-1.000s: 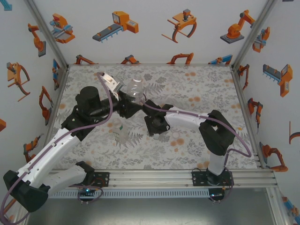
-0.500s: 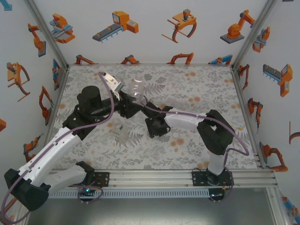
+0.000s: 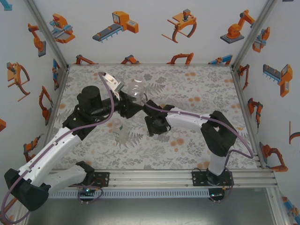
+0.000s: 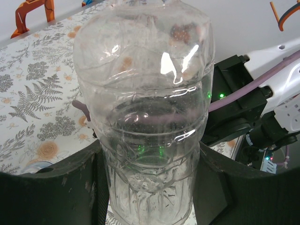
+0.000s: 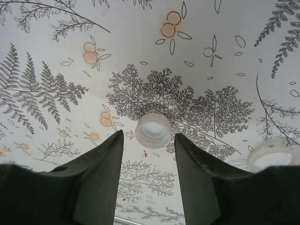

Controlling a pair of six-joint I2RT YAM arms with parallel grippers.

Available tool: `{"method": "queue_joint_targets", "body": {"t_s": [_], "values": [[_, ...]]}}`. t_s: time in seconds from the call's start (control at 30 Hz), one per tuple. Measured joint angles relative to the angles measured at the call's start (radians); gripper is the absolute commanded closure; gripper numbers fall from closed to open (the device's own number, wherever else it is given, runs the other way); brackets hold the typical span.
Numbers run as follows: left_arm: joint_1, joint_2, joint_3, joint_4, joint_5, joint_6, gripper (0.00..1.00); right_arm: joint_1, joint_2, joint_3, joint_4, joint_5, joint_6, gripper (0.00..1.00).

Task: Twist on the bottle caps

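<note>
My left gripper [image 3: 127, 101] is shut on a plain clear bottle [image 3: 136, 87], held off the table and tilted; in the left wrist view the bottle [image 4: 145, 117] rises between the two black fingers [image 4: 70, 187]. A second clear bottle [image 3: 121, 133] stands on the table below the left arm. My right gripper [image 3: 155, 126] points down at the table with its jaws open. A white bottle cap [image 5: 152, 128] lies on the floral cloth just beyond its fingertips, in line with the gap and untouched. Another white cap [image 5: 273, 157] lies to its right.
The floral table cloth [image 3: 201, 93] is bounded by white printed walls at the back and both sides. The right arm's black wrist and purple cable [image 4: 243, 93] sit close behind the held bottle. A metal rail [image 3: 154, 176] runs along the near edge.
Almost nothing: the right arm has shifted very slightly over the table, and the left gripper keeps the bottle in the same place.
</note>
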Motion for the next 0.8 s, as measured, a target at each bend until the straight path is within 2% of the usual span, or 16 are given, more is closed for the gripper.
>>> {"method": "queue_joint_targets", "body": {"t_s": [0.8], "values": [[0.0,0.0,0.0,0.0,0.0,-0.004,0.93,0.0,-0.003,0.0,0.003,-0.023,0.003,0.54]]}}
